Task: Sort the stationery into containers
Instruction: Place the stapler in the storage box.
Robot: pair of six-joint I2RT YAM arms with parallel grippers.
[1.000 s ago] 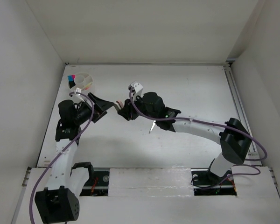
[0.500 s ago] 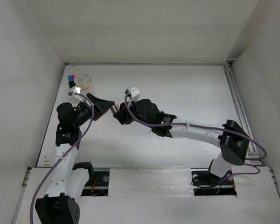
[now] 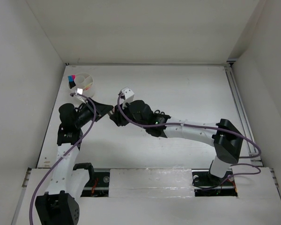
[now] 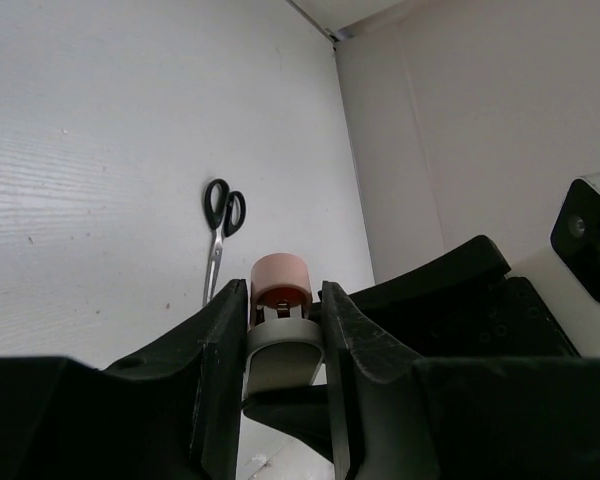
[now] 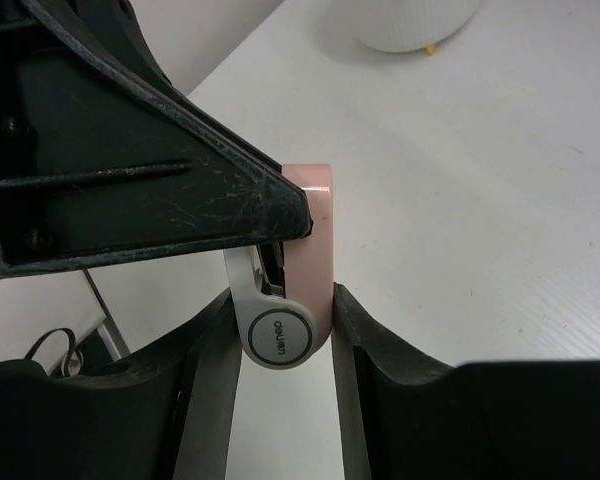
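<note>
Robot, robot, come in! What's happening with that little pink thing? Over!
Right tool clamped on small white-pink piece. Left tool flanking same piece, grip unclear. Scissors lying on table, clear of both.

My black left gripper (image 4: 283,320) and black right gripper (image 5: 280,325) meet tip to tip, both arms reaching inward, each clamped on the same small white-pink plastic piece (image 5: 315,240)

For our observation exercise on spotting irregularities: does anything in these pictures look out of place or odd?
Yes: the white-pink piece hangs above the table, pinched by the left gripper and the right gripper at once, likely a handover. The black-handled scissors lie alone on the table, outside the white cup.
</note>
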